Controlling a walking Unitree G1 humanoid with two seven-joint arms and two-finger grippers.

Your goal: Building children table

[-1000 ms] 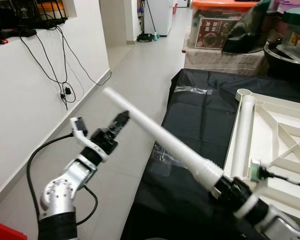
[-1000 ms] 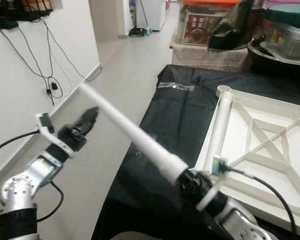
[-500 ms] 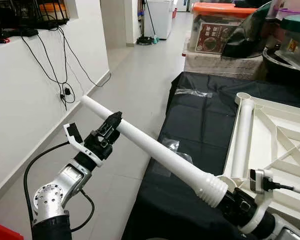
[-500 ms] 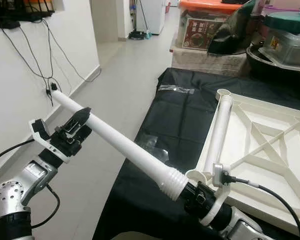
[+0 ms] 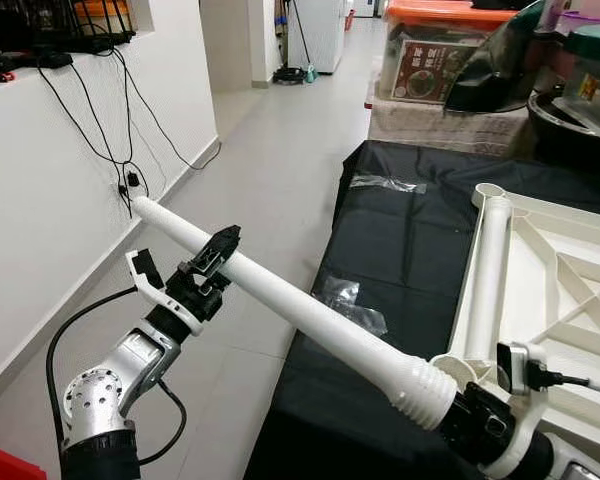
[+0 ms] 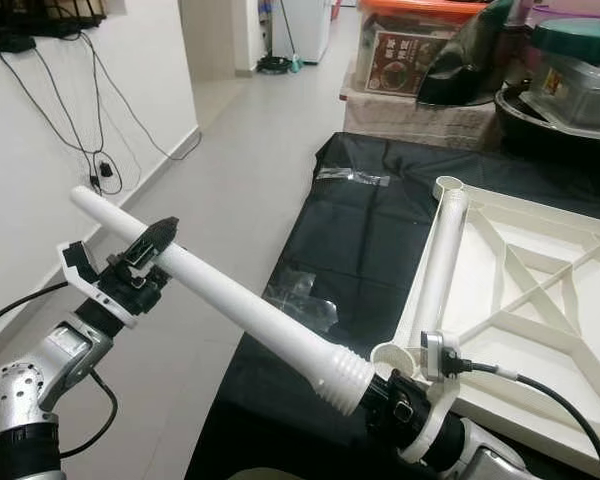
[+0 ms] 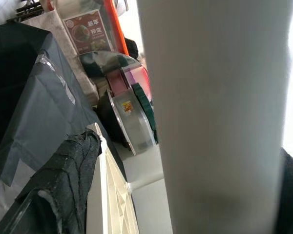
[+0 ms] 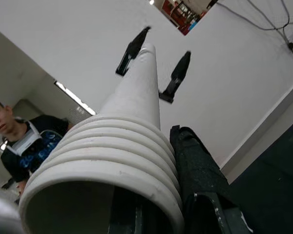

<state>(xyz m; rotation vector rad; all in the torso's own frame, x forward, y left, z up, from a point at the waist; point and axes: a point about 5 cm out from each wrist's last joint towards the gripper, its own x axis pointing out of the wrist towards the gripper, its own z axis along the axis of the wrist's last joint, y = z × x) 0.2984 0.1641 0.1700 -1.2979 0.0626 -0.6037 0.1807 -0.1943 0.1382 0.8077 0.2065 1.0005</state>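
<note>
1. White table leg [image 5: 310,320]: a long plastic tube running diagonally from upper left of the head view to lower right, held in the air over the floor and the table edge. Ribbed collar end [image 6: 345,385] sits at lower right.
2. Right gripper [image 6: 405,405], lower right: clamped on the leg's ribbed end. The right wrist view looks straight along the tube, with a black finger pressed against the collar.
3. Left gripper [image 5: 212,268], centre left: its two fingers straddle the tube near the plain far end. Contact looks likely, but a firm pinch cannot be confirmed; the left wrist view shows the tube close between the fingers [image 7: 63,175].
4. Upturned white tabletop [image 6: 540,290], right of frame, rests on a black cloth [image 5: 400,250]. One leg [image 5: 488,270] lies along its left edge. An open corner socket [image 6: 395,357] sits just beside the held collar.
5. Clear plastic wrap [image 5: 350,300] lies on the cloth, centre.
6. A person [image 8: 24,141] appears at lower left of the right wrist view.
7. Judged step: two-handed carry of a leg toward its socket. Next move calls for swinging the tube upright and seating the collar squarely in the corner socket.
</note>
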